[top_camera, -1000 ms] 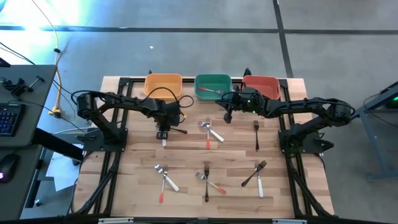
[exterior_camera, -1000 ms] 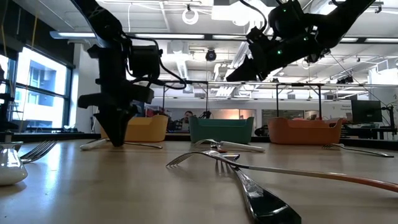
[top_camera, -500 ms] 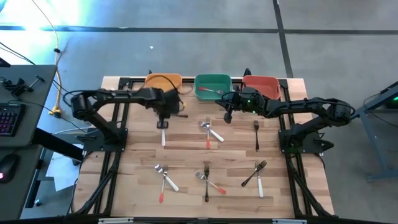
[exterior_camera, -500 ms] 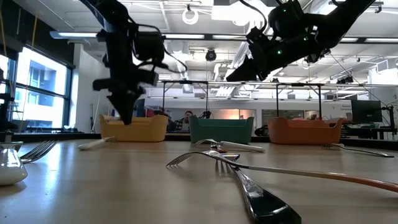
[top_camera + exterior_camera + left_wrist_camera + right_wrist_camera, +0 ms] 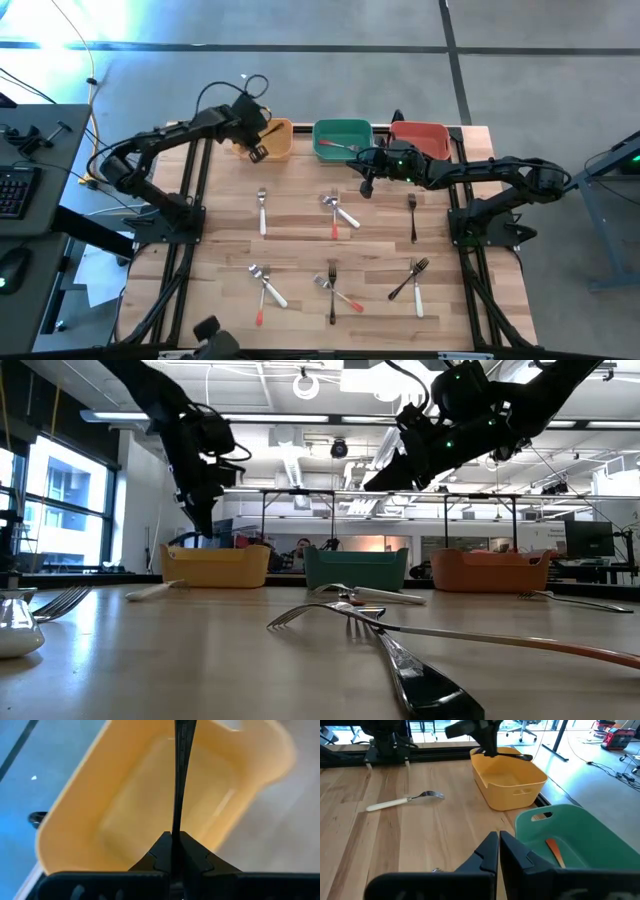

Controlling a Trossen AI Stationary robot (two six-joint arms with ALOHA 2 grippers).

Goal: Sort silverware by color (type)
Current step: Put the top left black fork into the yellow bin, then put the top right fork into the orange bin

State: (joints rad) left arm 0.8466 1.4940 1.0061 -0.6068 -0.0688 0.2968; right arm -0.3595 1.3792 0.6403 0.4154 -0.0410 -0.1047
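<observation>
Over the yellow bin (image 5: 275,138), at about eleven o'clock on the table (image 5: 300,240), the left gripper (image 5: 175,851) is clamped tight on a black-handled utensil (image 5: 180,780). The right gripper (image 5: 366,186), fingers pressed together and empty, hangs near twelve o'clock by the green bin (image 5: 342,138). Other silverware (image 5: 334,290) lies scattered from the centre toward six o'clock.

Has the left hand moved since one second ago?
Yes. In the high view the left hand has gone from the table beside the white-handled fork to over the yellow bin, shut on a black-handled utensil.
</observation>
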